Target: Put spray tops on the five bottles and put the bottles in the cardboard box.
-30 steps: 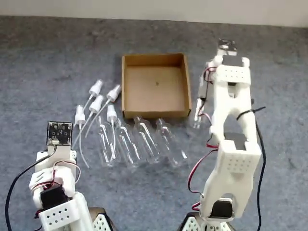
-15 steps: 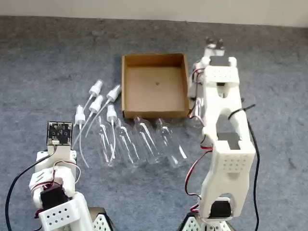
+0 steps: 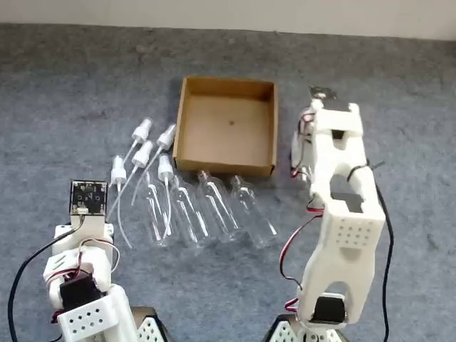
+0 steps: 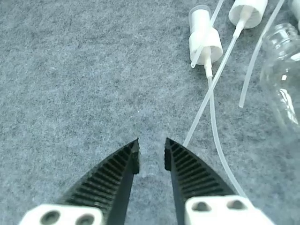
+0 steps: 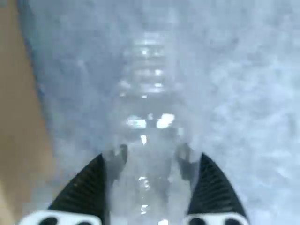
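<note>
step: I'd say we're still on bottle number one, nothing is capped and the cardboard box (image 3: 226, 169) has nothing in it
right pincer: the right pincer (image 5: 150, 161) is clamped on a clear bottle, one jaw on each side of the body
held bottle: the held bottle (image 5: 147, 117) sits just right of the box, low over the bench (image 3: 85, 85), with its bare threaded neck pointing to the far side and no top on it
other bottles: four loose bottles (image 3: 217, 206) lie side by side on the bench just near of the box, all uncapped as far as I can tell
left pincer: the left pincer (image 4: 151, 150) hangs over bare carpet at the near left, jaws a little apart with nothing between them
spray tops: the five spray tops (image 3: 142, 152) lie in a loose bunch left of the box, and their long tubes trail toward the near side and cross each other
next move: my guess is the left arm has to pick one top out of that tangle while the right brings the bottle toward the middle. The thin tube needs feeding down the neck before any twisting, and that looks fiddly
what changed: a second ago the right arm was stretched further out, then it swung in against the box's right wall, and now it's pulled back toward the near side. The box got nudged, so it sits a bit left and skewed. The left arm hasn't budged
</note>
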Robot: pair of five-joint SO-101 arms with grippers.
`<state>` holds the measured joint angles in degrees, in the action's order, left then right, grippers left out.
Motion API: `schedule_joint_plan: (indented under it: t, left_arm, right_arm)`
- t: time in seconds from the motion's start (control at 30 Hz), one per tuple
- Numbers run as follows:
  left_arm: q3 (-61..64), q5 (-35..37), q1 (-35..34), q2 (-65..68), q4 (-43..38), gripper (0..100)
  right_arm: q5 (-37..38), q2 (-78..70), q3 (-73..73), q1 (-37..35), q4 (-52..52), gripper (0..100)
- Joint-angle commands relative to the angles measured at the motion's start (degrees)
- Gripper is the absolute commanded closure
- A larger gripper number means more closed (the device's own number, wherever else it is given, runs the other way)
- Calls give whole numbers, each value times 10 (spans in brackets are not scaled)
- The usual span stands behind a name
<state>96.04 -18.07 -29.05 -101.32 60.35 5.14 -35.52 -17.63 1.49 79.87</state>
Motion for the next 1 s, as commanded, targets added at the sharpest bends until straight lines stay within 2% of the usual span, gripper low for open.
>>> schedule_joint_plan:
  t: [0.0,0.2,0.3,0.4,0.5,0.63,0.77,0.97]
  left_arm:
    - [12,-3,10,7,2,931]
    - [12,-3,10,1,1,930]
    - [8,-4,7,0,-1,930]
    - [-9,-54,24,7,3,929]
    - [-60,-73,51,7,38,929]
    - [-173,-82,55,39,80,929]
    - [-320,-113,77,204,124,929]
    - [-596,-120,119,568,187,929]
  right_arm:
    - [60,80,5,48,38,996]
    - [135,224,160,84,26,995]
    - [152,320,307,93,-67,995]
    - [154,408,458,92,-173,995]
    - [150,464,581,89,-236,994]
    - [150,487,630,92,-273,994]
    - [149,487,636,88,-298,992]
    - [107,487,643,87,-326,992]
